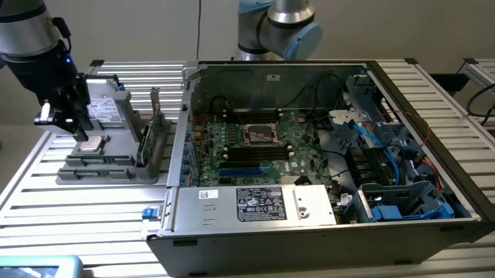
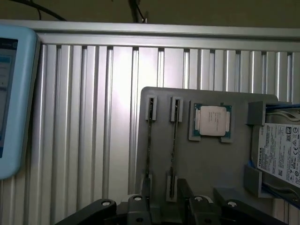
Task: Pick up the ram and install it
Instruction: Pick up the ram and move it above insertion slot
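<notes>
Above the grey holder (image 1: 108, 171), at the exterior view's left: the gripper (image 1: 73, 124), claw part open with nothing between its fingers, the same from the wrist (image 2: 164, 199); nearest the processor chip (image 1: 93, 143), clear of both sticks; on edge in two narrow slots of that holder, side by side without touching: one ram stick (image 2: 148, 140) and a second ram stick (image 2: 173, 140), green in the exterior view (image 1: 149, 139), along the holder's side closest to the computer case (image 1: 309, 249); also on the holder, counted: one square silver chip in its own pocket just beside the sticks, one hard drive (image 2: 281, 150) with a white label past the chip; between sticks and motherboard (image 1: 290, 130): the upright side wall (image 1: 184, 133) of the open case; on the board, one processor socket (image 1: 261, 134) with a bank of black memory slots (image 1: 255, 153) on either side, one blue slot (image 1: 240, 172) nearer the power supply (image 1: 255, 202); crowding the case toward the exterior view's right: blue cables (image 1: 371, 133) and a drive cage (image 1: 395, 197); behind the case, one second arm (image 1: 279, 26); on the slatted aluminium table (image 1: 77, 220), one tablet (image 2: 14, 93) in a pale blue cover.
</notes>
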